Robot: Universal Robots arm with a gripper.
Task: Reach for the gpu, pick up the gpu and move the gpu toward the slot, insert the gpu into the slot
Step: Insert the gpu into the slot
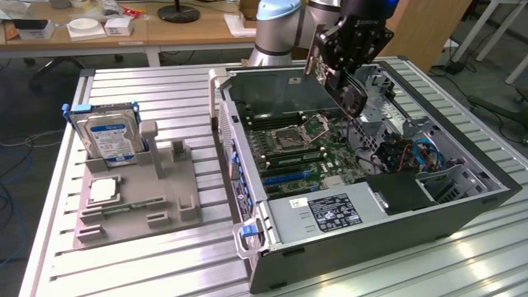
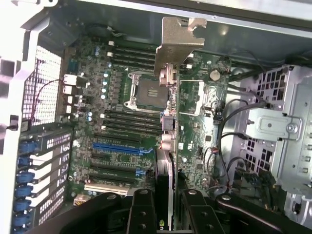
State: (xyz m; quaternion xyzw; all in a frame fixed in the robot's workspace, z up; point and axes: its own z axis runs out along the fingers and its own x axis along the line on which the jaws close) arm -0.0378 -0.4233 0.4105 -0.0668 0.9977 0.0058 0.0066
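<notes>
Tool [image 1: 348,71] has the gpu [image 1: 353,98] clenched by one edge, the card hanging on edge in the air over the open computer case [image 1: 396,247] on the tabletop [image 1: 148,266]. Its metal bracket [image 2: 178,44] sits above the green motherboard [image 2: 195,122], apart from the blue slot [image 2: 122,147].

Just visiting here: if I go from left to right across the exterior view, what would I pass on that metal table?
hard drive → grey tray's upright post → open computer case's side wall → gpu hanging over the case → blue cables inside the case
</notes>
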